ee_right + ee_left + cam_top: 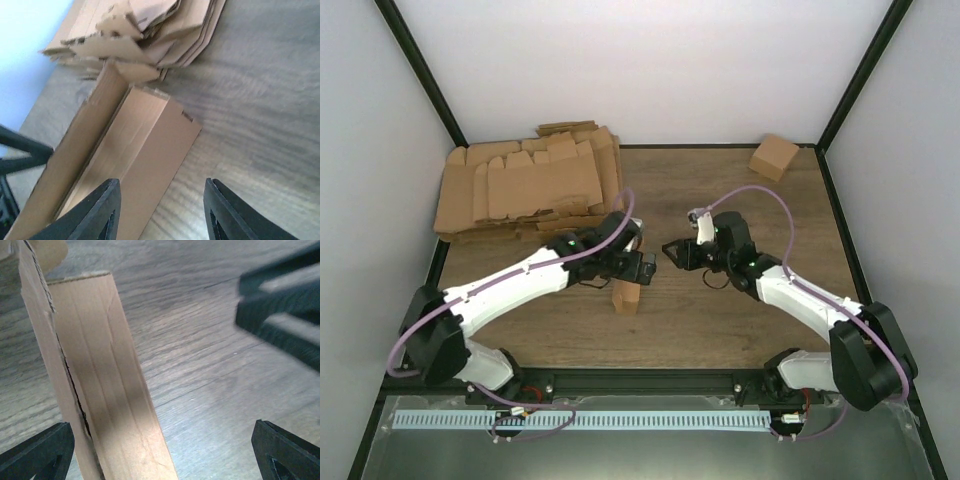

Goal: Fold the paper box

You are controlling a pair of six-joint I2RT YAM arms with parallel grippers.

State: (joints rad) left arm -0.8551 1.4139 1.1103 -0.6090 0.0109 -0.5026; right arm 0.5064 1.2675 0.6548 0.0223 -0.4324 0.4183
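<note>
While I watched the top cam, the pile of cardboard blanks (520, 185) sat at the far-left corner of the table (720, 320), w/ a small cube carton (773, 156) at the far-right edge, well apart from both arms. The paper box (627, 297) stood mid-table, a bit left of centre, its top partly hidden under the left gripper (645, 268). The right gripper (672, 252) hung just beside the left one, tips facing it, w/ little room between them.

The box was plain brown corrugated card, oblong, w/ sharp creases, a dark slit along one corner and a ragged fluted end. The table was matte wood-grain. The blanks had notched flaps and were fanned unevenly.

Left fingers (37, 455) were spread wide, w/ the box inside the gap, close to one finger; contact I couldn't tell. Right fingers (100, 210) stood apart, gripping nothing, w/ bare table between them and the box just beyond one finger. Widest room was over the right half of the table; white walls (640, 70) closed in 3 sides.
</note>
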